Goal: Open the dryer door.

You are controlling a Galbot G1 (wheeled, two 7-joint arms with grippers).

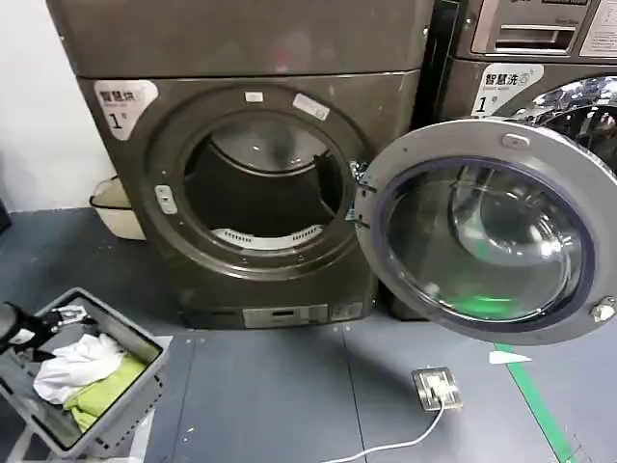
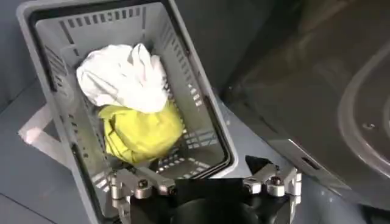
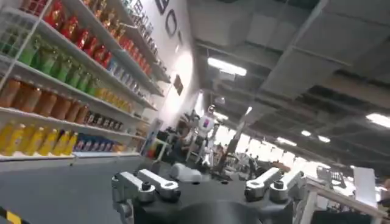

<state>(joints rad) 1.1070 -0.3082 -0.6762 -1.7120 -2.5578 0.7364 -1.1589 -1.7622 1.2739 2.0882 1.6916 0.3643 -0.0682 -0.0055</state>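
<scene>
Standing wide open, the dryer door [image 1: 487, 231] hung right of the drum.
Left end effector [image 2: 204, 182], fingers apart, hovered over the basket [image 2: 58, 36]; right end effector [image 3: 207, 185] likewise apart.

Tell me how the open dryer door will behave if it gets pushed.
The dryer door hangs wide open from hinges on its left edge, so it should swing rather than slide. Its wide metal ring and thick bowl glass suggest it is rigid and fairly heavy. The curved glass looks smooth, probably slippery for an end effector.

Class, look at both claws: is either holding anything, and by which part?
Nothing is held. The left claw hangs open over the laundry basket; the right claw is open, pointing away.
</scene>
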